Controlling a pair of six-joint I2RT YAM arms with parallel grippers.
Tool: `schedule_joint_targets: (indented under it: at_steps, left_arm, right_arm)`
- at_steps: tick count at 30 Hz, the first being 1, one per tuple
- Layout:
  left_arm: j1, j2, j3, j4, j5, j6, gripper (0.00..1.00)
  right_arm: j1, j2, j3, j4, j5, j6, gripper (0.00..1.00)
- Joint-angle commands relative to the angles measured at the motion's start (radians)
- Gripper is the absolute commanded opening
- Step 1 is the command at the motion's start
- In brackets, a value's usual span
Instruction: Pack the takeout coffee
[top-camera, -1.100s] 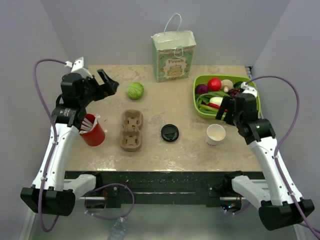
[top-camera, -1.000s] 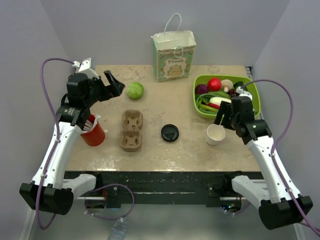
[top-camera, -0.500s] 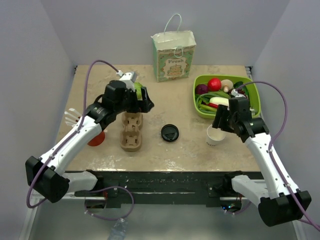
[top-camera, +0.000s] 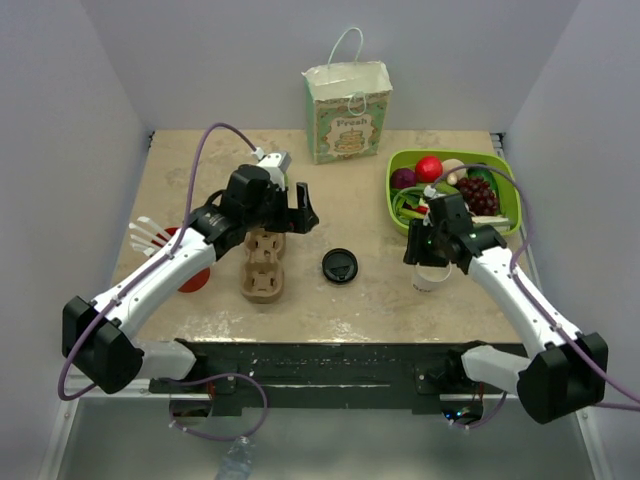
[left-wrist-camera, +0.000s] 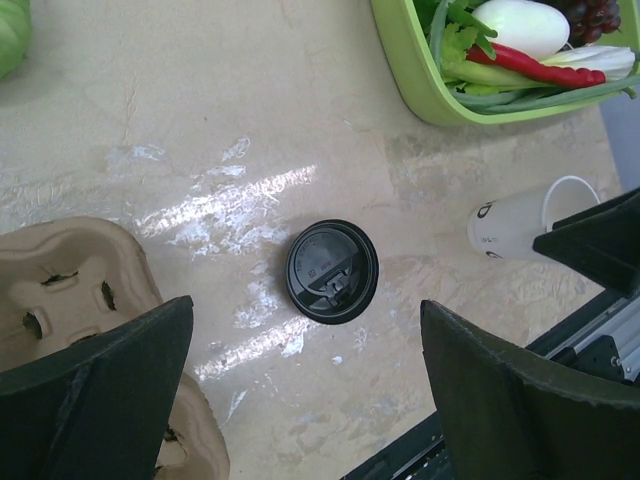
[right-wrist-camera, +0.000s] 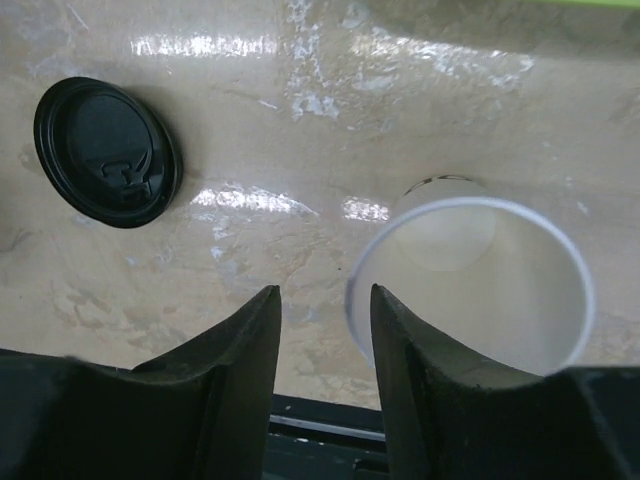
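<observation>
1. White paper cup (top-camera: 433, 282) directly beneath the right gripper (top-camera: 424, 250) — sits with its left rim in the gap between the fingers, one fingertip (right-wrist-camera: 400, 335) over the mouth, the other outside the wall.
2. Parted only narrowly and clamped on nothing; leaves a strip of table (top-camera: 380, 295) visible between the outer finger and the cup wall in the right wrist view.
3. Rests on the right part of the table, just near of the green bowl (top-camera: 392, 205) of vegetables, right of the loose black lid (top-camera: 340, 265) and apart from it.
4. Stands upright: long axis vertical, base down, mouth pointing straight up.
5. Looks small and plain white, tapering toward the base, with a thin rolled rim; shows a pale round bottom through the open mouth and a small dark print low on the side.
6. Left gripper (top-camera: 302, 215) — spread wide, holding nothing, hovering past the far end of the cardboard cup carrier (top-camera: 262, 275), left of the lid and well apart from the cup.
7. Elsewhere: a printed paper bag (top-camera: 348, 115) at the far edge; a red cup (top-camera: 192, 278) with white utensils (top-camera: 148, 235) at the left, partly under the left arm.
</observation>
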Motion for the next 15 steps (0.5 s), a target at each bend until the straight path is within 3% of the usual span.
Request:
schedule_joint_targets:
  at_steps: [1,8,10,12,15]
  left_arm:
    - [-0.006,-0.001,0.019,0.026,-0.010,0.024,1.00]
    - [-0.008,-0.009,0.014,0.003,-0.068,0.029,1.00]
    - [-0.009,-0.012,0.014,0.000,-0.071,0.030,1.00]
    - [-0.009,-0.017,0.011,0.000,-0.071,0.031,1.00]
    - [-0.009,-0.014,0.007,0.002,-0.073,0.029,1.00]
  right_arm:
    - [0.049,0.056,-0.014,0.083,0.054,0.035,0.39]
    - [0.084,0.107,-0.021,0.032,0.198,0.081,0.23]
    - [0.089,0.105,-0.015,0.016,0.221,0.095,0.09]
    - [0.103,0.101,-0.003,0.008,0.221,0.089,0.02]
    - [0.160,0.094,0.015,-0.005,0.188,0.070,0.00]
